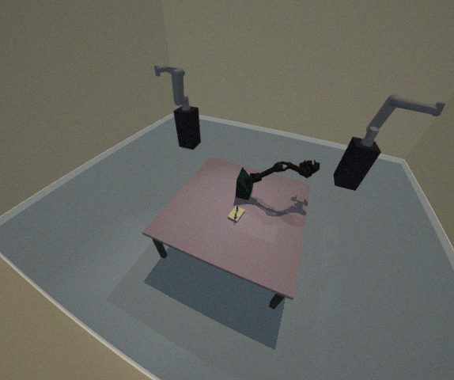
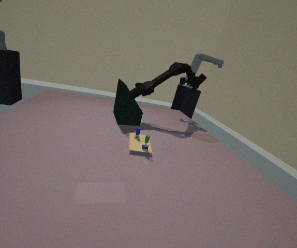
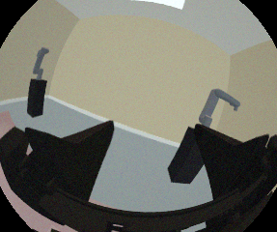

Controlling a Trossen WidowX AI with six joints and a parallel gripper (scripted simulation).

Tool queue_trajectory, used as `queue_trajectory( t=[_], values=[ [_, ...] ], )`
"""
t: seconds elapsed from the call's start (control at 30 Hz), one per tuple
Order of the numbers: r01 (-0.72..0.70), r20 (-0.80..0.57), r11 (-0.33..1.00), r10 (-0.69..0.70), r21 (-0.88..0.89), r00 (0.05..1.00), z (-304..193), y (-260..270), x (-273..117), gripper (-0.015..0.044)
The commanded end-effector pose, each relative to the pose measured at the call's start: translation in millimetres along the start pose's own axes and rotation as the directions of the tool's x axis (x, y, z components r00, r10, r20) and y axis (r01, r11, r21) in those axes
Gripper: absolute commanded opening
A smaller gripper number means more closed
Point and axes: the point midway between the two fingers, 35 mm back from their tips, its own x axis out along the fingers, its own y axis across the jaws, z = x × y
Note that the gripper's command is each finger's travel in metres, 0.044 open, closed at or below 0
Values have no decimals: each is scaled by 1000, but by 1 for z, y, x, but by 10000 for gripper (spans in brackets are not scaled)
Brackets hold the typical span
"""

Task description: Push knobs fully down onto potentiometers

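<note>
Standing on the pink table (image 1: 219,241) (image 2: 95,165), the pale-yellow circuit board (image 1: 240,211) (image 2: 137,145) carries two upright knobs, one blue (image 2: 137,131), one green (image 2: 147,138), both raised above the board. Near it rises the dark green base (image 1: 243,186) (image 2: 127,112). Well apart from the board, up past the base, hangs the gripper (image 1: 316,165) (image 2: 194,78) (image 3: 156,127), fingers spread wide.

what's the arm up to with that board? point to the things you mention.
Nothing is being handled: the gripper (image 1: 315,164) (image 2: 193,77) (image 3: 156,127) is open, its fingers apart, well off the circuit board (image 1: 241,211) (image 2: 135,145). On the board, the blue knob (image 1: 237,207) (image 2: 137,131) and green knob (image 2: 147,138) both stand raised, so neither looks pushed down.
</note>
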Motion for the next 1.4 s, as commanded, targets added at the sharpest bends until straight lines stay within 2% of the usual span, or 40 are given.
queue_trajectory(
  t=[0.0, 0.17, 0.47, 0.83, 1.37],
  values=[
    [1, -2, 1000, -1, 1, 1000, -1, 0, 0, 374],
    [24, -73, 999, -20, 41, 997, -24, -2, -16, 242],
    [127, -291, 980, -78, 153, 954, -89, -4, -75, 6],
    [319, -550, 913, -136, 253, 824, -154, 5, -173, 0],
    [661, -850, 702, -152, 266, 504, -205, 52, -347, 0]
  ],
)
